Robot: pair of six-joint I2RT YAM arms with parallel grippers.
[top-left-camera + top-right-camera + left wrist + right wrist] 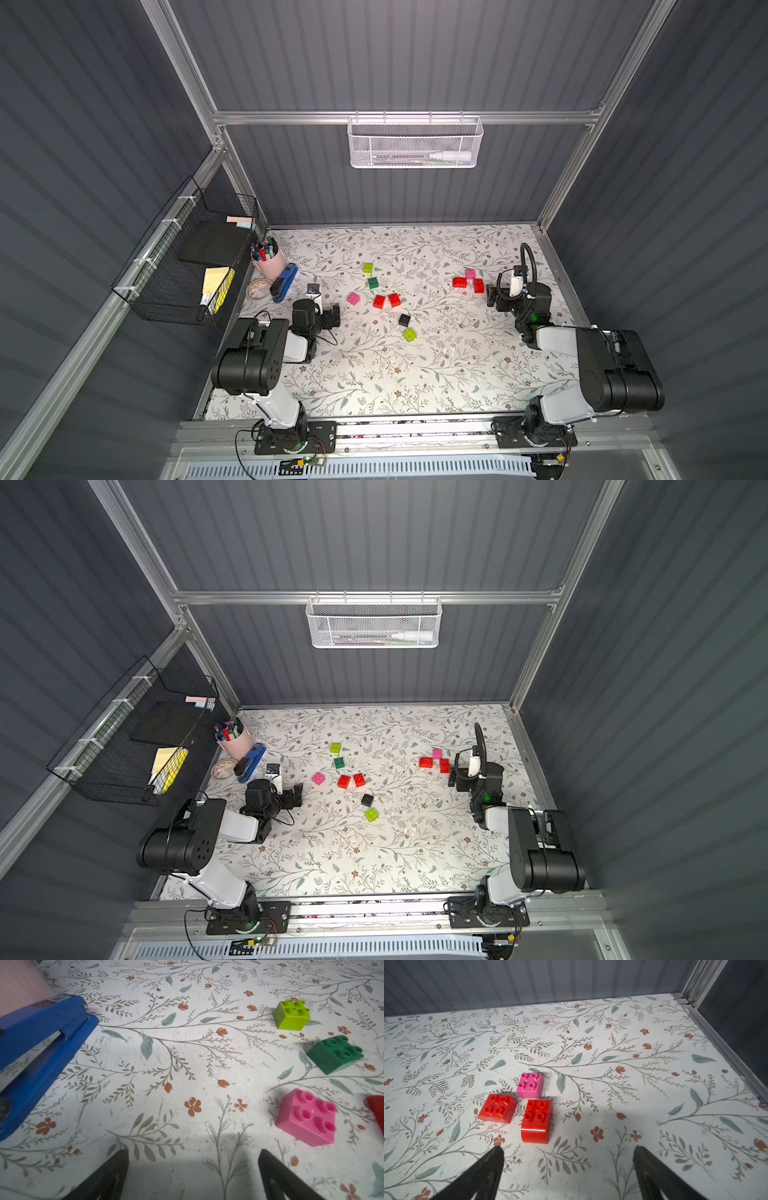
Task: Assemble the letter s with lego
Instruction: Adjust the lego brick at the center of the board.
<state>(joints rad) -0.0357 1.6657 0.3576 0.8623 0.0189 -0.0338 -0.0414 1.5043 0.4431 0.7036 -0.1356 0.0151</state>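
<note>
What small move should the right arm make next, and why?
Probably ease the right gripper forward to straddle the rounded red brick: its jaws stand open and empty, and that brick lies nearest, beside a second red brick and a pink brick.

The tabletop point(457, 374) is white, printed all over with grey-green twigs, teal leaves and rust-red flowers. Two lime green bricks point(368, 268) point(409, 334), one dark green brick point(373, 283), two pink bricks point(353, 298) point(470, 273), four glossy red bricks point(379, 301) point(394, 299) point(459, 282) point(478, 285) and one black brick point(404, 319). The stapler point(286, 282) is blue, the pen cup point(270, 264) pale pink, the ribbed walls point(395, 62) dark grey.
</note>
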